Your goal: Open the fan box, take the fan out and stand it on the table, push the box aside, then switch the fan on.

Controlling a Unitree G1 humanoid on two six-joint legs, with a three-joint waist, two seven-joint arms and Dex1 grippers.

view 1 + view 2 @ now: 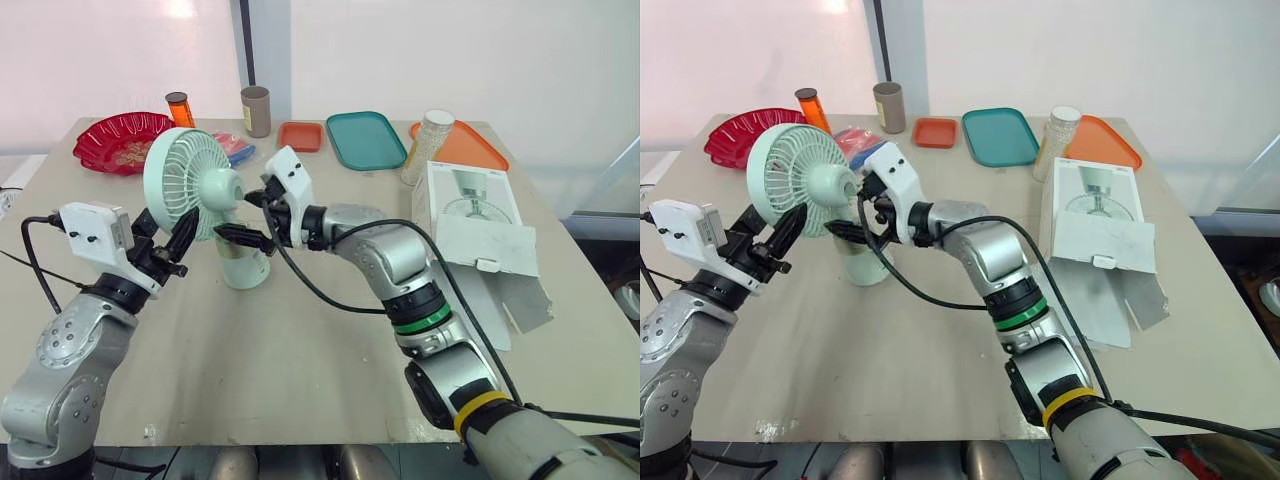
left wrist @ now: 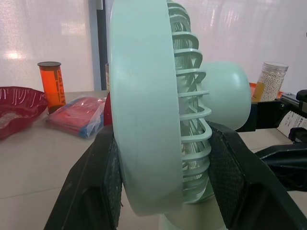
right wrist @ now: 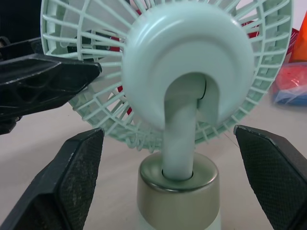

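**Item:** mint-green plastic desk fan (image 1: 193, 178), with a round grille head, curved neck and cylindrical base.

**Location:** It stood upright on the beige tabletop (image 1: 300, 350), left of centre and well apart from its box.

**Left gripper** (image 1: 172, 238): closed on the lower rim of the fan's grille. The head views placed the black fingers at the rim. The left wrist view added the contact. One finger pad (image 2: 105, 177) lay against the smooth front ring and the other against the ribbed back, both touching.

**Right gripper** (image 1: 250, 218): spread wide behind the fan, holding nothing. The right wrist view showed its two fingers (image 3: 72, 182) on either side of the neck and base, apart from both. It also showed a pale metallic collar (image 3: 177, 184) capping the base. One left-gripper finger was at the grille edge in the same view.

**Box:** white cardboard fan box (image 1: 478, 225) printed with a fan picture. In the head views it lay flat on the robot's right side of the table with its flaps open.

**Other stock along the far edge, from the head views:**
- red scalloped plastic dish (image 1: 118, 140)
- orange bottle with a black cap (image 1: 180, 108)
- red-and-blue packet (image 1: 235, 148)
- grey-brown cylindrical cup (image 1: 256, 110)
- small orange-red tray (image 1: 300, 135)
- teal tray (image 1: 365, 138)
- clear jar of white beads (image 1: 428, 145)
- orange tray (image 1: 470, 145)

The left wrist view repeated the dish, bottle, packet and jar behind the grille.
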